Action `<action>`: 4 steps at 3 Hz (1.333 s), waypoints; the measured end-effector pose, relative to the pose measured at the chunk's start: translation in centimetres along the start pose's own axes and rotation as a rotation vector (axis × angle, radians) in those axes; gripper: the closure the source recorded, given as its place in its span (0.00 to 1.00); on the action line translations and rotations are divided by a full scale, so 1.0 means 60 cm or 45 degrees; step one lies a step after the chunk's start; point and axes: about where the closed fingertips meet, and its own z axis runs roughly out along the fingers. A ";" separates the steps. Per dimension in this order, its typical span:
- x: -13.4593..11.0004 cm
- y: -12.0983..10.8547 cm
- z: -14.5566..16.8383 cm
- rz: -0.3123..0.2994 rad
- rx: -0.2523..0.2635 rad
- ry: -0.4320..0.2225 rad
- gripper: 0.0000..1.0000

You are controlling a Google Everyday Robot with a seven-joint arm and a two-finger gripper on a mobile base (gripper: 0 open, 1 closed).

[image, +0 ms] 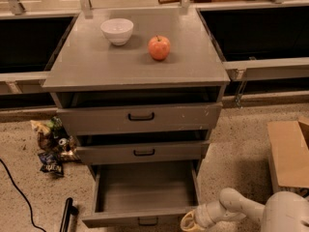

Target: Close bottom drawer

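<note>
The bottom drawer (145, 187) of the grey cabinet (135, 64) is pulled out wide, a shallow empty grey box. Its narrow front panel (116, 220) with a small black bar handle (147, 221) sits at the lower edge of the view. My gripper (189, 222) is at the right end of that front panel, low near the floor, at the tip of the white arm (231, 207) that comes in from the lower right. It seems to touch the panel's right corner. The middle drawer (142, 152) and the top drawer (140, 117) stand slightly out.
A white bowl (117, 30) and a red apple (159, 47) sit on the cabinet top. Snack bags (50, 146) lie on the floor to the left. A black cable (19, 192) and a black post (66, 214) are at lower left. A cardboard box (288, 153) is at right.
</note>
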 end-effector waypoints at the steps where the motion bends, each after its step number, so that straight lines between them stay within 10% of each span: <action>1: 0.004 -0.008 0.001 -0.012 0.013 0.004 0.58; 4: -0.001 -0.068 -0.030 -0.077 0.088 -0.002 0.00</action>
